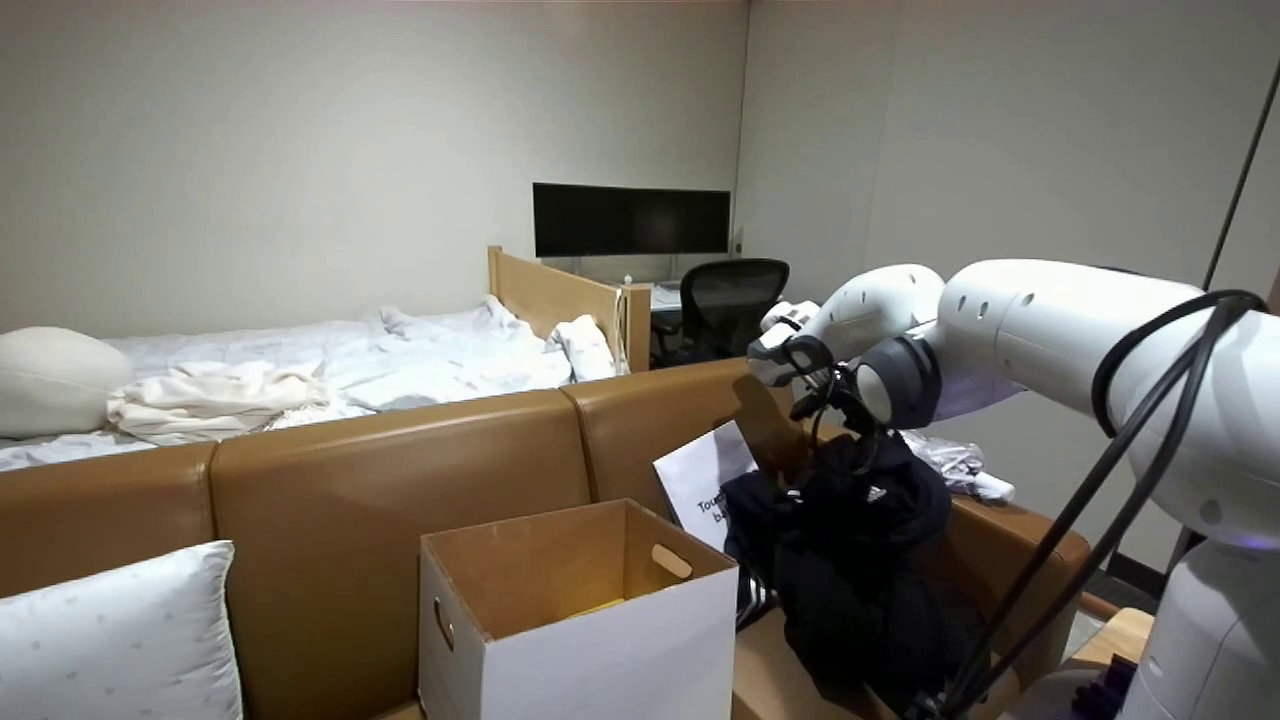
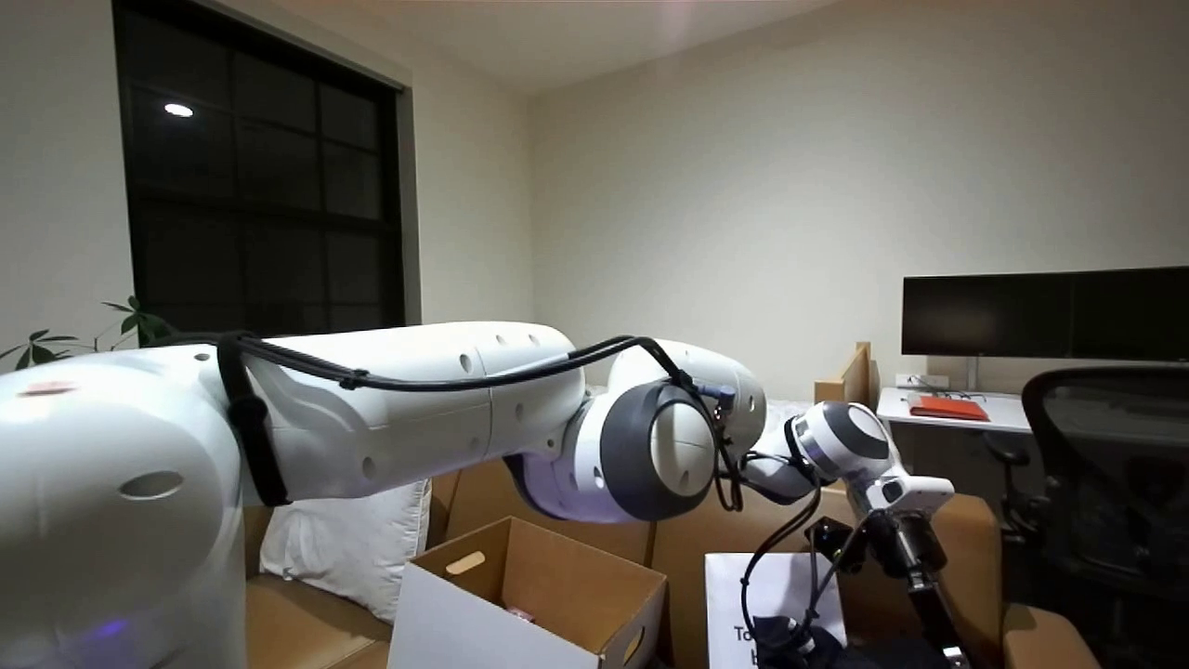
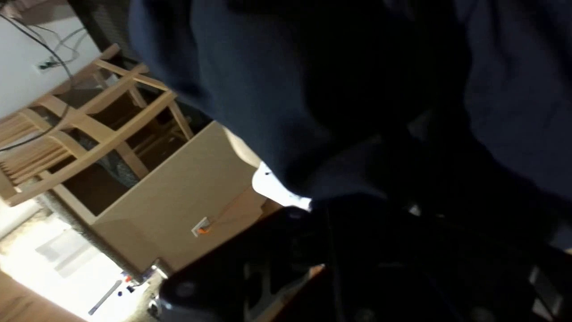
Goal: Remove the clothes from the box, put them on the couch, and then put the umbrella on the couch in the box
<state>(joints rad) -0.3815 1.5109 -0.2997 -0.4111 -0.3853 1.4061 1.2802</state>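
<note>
Brown couch: rising behind your box; bed, beyond box. Your arm: extended, gripper downward beside box, at dark clothes; clamped on them.

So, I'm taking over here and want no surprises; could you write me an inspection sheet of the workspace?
Surface: brown couch, much of its seat hidden.
Job's things: box open, its bottom mostly hidden; dark clothes outside it; no umbrella I can make out.
Clutter: pillow, paper sign.
Gripper: gripper down at the clothes; it grips them.
Cables: black cables strapped along the arm, some looping near the gripper.
Surroundings: bed, desk chair, screen, window.
</note>
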